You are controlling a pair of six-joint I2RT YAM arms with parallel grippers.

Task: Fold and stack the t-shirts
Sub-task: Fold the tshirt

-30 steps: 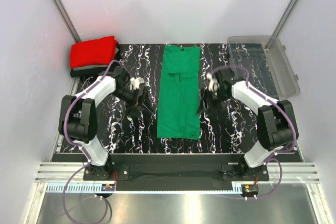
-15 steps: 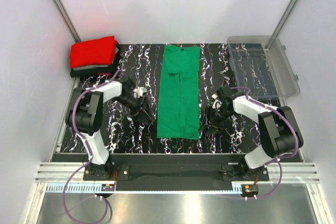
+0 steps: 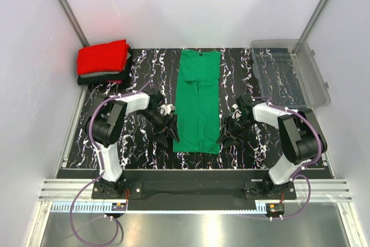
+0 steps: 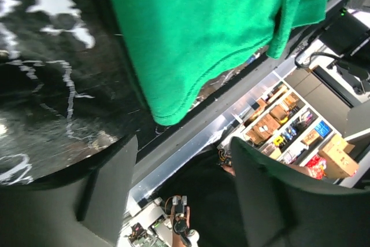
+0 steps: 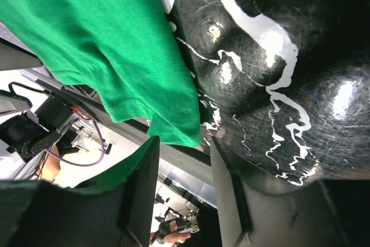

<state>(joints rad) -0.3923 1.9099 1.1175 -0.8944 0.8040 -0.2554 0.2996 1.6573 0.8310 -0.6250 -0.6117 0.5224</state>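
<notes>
Stretched low and angled inward toward each other, with the left gripper (image 3: 167, 135) and right gripper (image 3: 226, 135) both tipped down, jaws parted.

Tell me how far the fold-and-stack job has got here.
Done: a red t-shirt lies folded on dark shirts at the far-left corner. In hand: the green t-shirt is folded into a long strip; the left gripper and right gripper sit open at its near corners, gripping nothing. Left: cross-folding it and stacking it.

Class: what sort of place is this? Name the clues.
Probably a robotics lab cell: a left arm and right arm bolted to a rail, white panels boxing in the table, shelves of boxes beyond.
</notes>
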